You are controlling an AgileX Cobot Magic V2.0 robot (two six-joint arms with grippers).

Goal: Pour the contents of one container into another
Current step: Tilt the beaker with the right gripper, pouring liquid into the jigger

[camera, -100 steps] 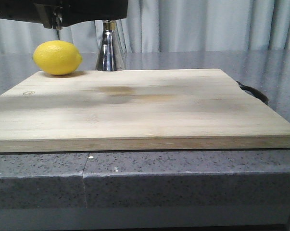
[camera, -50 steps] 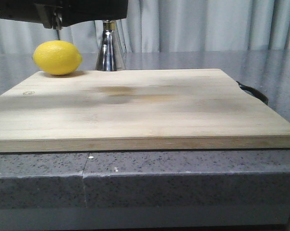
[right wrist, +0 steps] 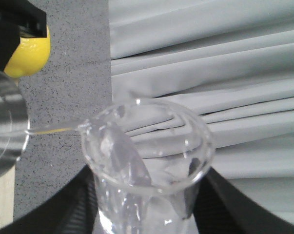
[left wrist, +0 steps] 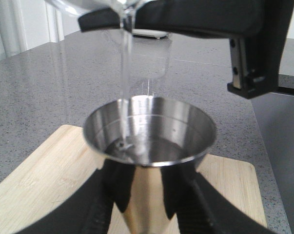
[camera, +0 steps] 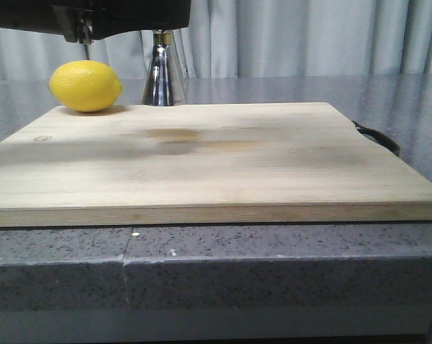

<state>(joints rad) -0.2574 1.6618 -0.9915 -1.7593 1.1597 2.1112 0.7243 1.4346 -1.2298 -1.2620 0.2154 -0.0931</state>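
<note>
My left gripper (left wrist: 151, 195) is shut on the steel jigger (left wrist: 149, 131), its black fingers (left wrist: 120, 183) pressing the cone below the upper cup. The jigger stands on the wooden board (left wrist: 34, 175). Some clear liquid lies in the cup. My right gripper (right wrist: 144, 214) is shut on the clear glass beaker (right wrist: 147, 165), which is tilted above the jigger. A thin clear stream (left wrist: 125, 83) falls from the beaker's lip into the cup. In the front view only the jigger's lower cone (camera: 163, 77) shows, at the board's far edge; black arm hardware (camera: 130, 14) hides the rest.
A yellow lemon (camera: 85, 86) lies on the cutting board (camera: 216, 165) just left of the jigger. A black handle (camera: 379, 137) sticks out at the board's right edge. Grey speckled counter (camera: 273, 265) surrounds the board, with curtains behind.
</note>
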